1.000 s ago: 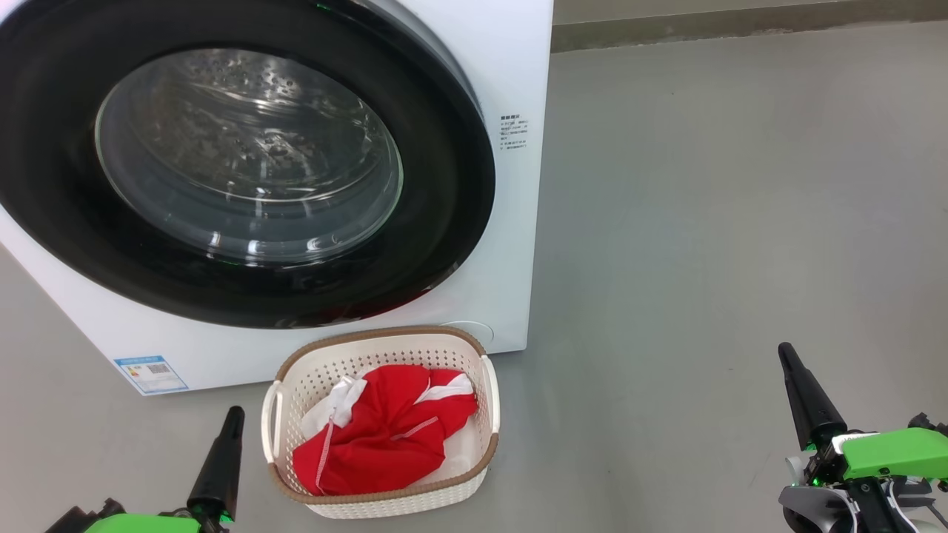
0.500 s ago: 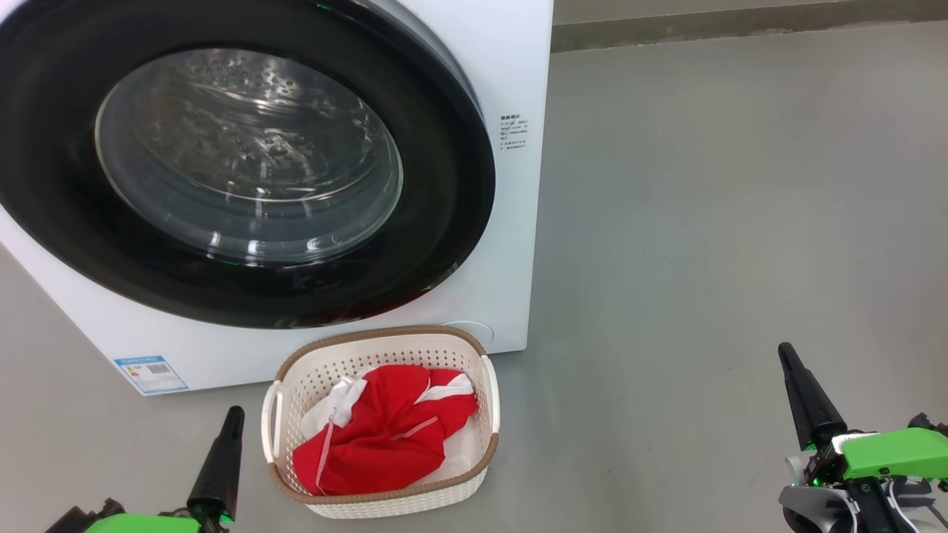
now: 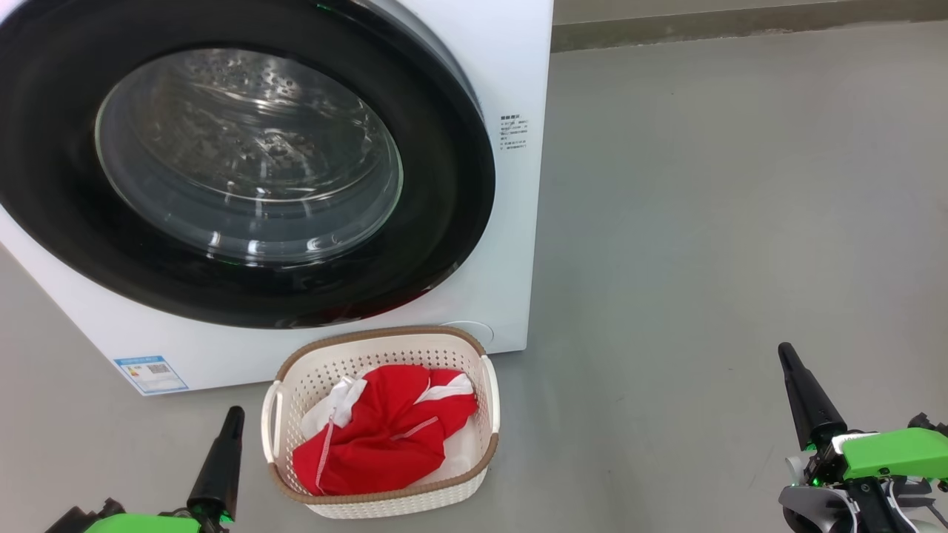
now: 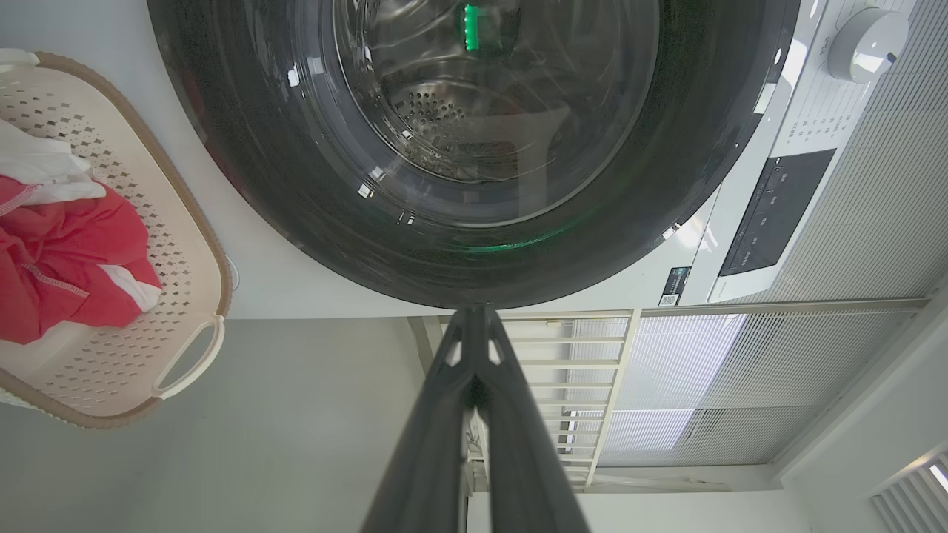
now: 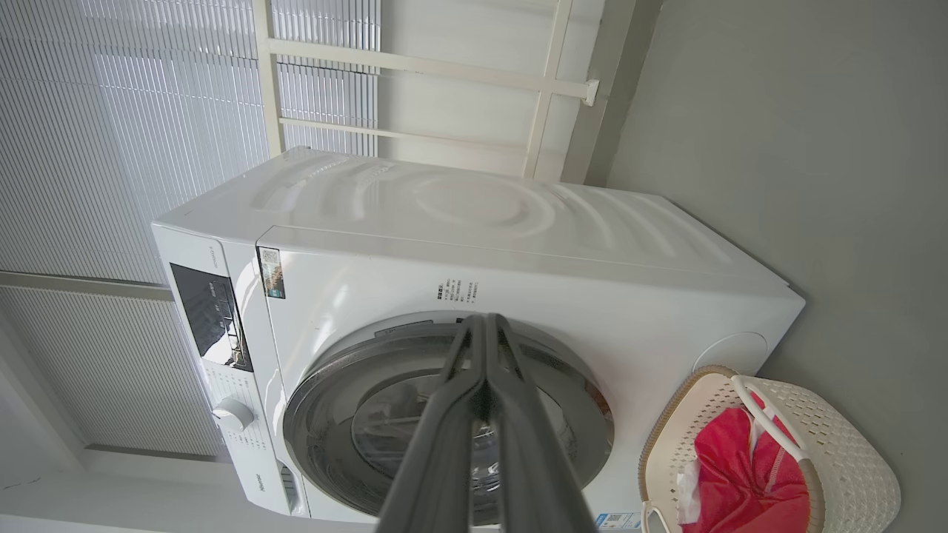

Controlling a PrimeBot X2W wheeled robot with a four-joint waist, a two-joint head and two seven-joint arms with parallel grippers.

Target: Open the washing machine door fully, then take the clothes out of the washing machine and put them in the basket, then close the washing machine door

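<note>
Nothing had moved since the earlier frames; both arms and every object lay as before. At the lower left of the head view we held our left gripper (image 3: pixel 234 416) high above the smooth grey floor (image 3: pixel 703 222), just left of the basket. Its two long dark fingers were pressed together on nothing, which the left wrist view confirmed.

Above it stood the big white boxy washing machine (image 3: pixel 511 74), with a small blue label sticker (image 3: pixel 150 374) near its bottom edge. The large round washing machine door (image 3: pixel 444 222), a glossy black rim around bulging clear glass, sat closed against the front, and we saw perforated steel drum through the glass.

Just before the machine, on the floor, stood the small cream-white perforated plastic basket (image 3: pixel 385 344) with its brown woven-look rim. The bright red fabric clothes (image 3: pixel 385 437) with white panels lay bunched inside it.

At the lower right, well apart from the basket, our right gripper (image 3: pixel 785 357) pointed upward, its fingers likewise clenched and empty.
</note>
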